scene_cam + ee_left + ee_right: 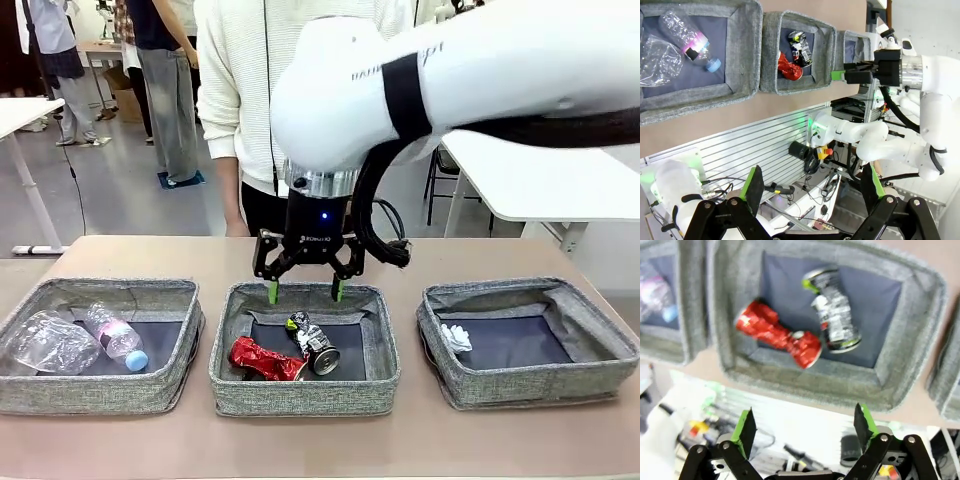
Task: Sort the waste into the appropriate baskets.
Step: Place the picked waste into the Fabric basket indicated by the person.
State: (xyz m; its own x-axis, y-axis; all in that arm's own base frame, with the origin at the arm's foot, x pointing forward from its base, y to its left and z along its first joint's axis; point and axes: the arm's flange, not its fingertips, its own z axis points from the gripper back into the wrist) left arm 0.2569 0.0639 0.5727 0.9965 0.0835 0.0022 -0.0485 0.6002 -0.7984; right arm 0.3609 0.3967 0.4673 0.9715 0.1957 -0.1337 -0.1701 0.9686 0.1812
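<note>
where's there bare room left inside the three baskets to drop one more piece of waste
Right basket: dark floor bare beside the paper wad at its left wall. Left basket: bare strip right of the blue-capped bottle. Middle basket: crowded, red can and black-silver can, right gripper above.

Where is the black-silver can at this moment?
In the front view the black-silver can lies in the middle basket, touching the red can on its left, below the open right gripper.

Red can [265,360], grey woven baskets [305,390]
</note>
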